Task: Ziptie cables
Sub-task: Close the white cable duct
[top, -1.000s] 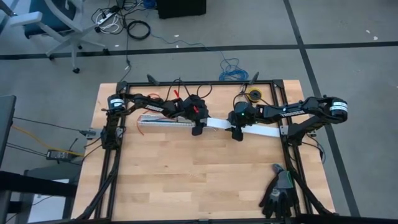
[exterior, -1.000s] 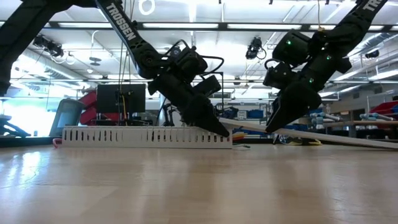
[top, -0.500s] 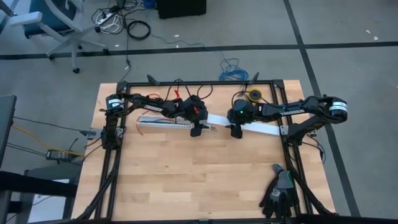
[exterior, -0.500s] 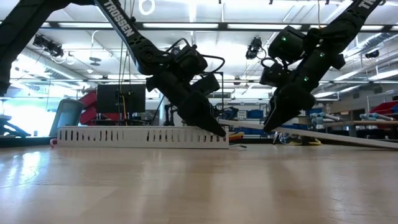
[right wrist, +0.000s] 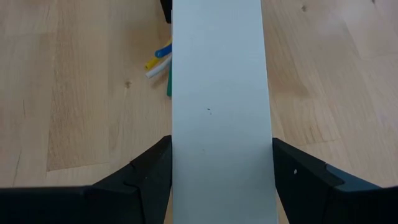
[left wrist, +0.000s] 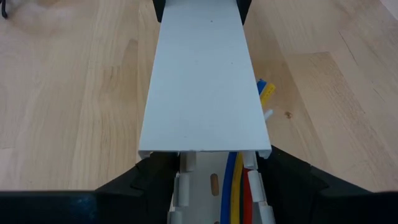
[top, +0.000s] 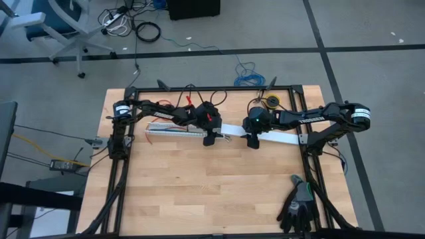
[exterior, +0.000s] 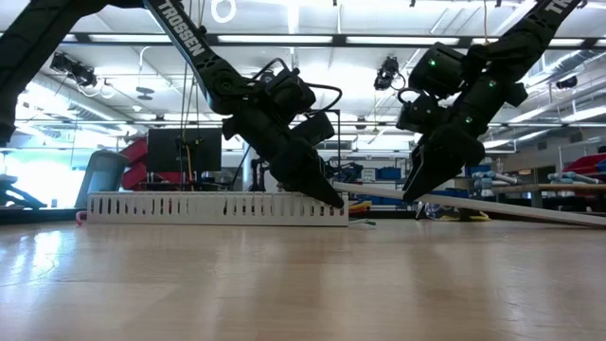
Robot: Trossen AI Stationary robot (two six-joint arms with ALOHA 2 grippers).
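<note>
A white slotted channel [top: 174, 129] lies on the table's far left part, its right end between the fingers of my left gripper [top: 210, 138]. The cables [left wrist: 239, 180], blue, yellow and red, run inside it. Their coloured ends [right wrist: 158, 62] poke out past its right end. A flat white cover strip [top: 272, 137] stretches from that end toward the table's right. My right gripper [top: 252, 141] is shut on the strip a short way along it. The ziptie is out of view. My left gripper pinches the channel's two slotted side walls [left wrist: 183, 186] between its fingers [left wrist: 143, 183], near the channel's right end. It comes slanting down from the left, along the channel, which rests on the table. The cover's end [left wrist: 205, 146] sits just ahead of the fingers. My right gripper pinches the cover strip's two long edges [right wrist: 177, 155] between its fingers [right wrist: 146, 177]. It comes slanting down from the table's right, with the fingers along the strip. The strip's left end [exterior: 355, 188] is raised at the channel, and it slopes down toward the right [exterior: 568, 217].
A pair of black gloves [top: 299, 206] lies at the near right corner. A yellow and black spool [top: 271, 101] sits at the far edge. Dark frame rails [top: 309, 166] run along the table's sides. Bare wood [top: 212, 192] fills the near half.
The channel has slid slightly toward the table's left, and the cover's raised end has gone with it. Both grippers have kept their holds.
</note>
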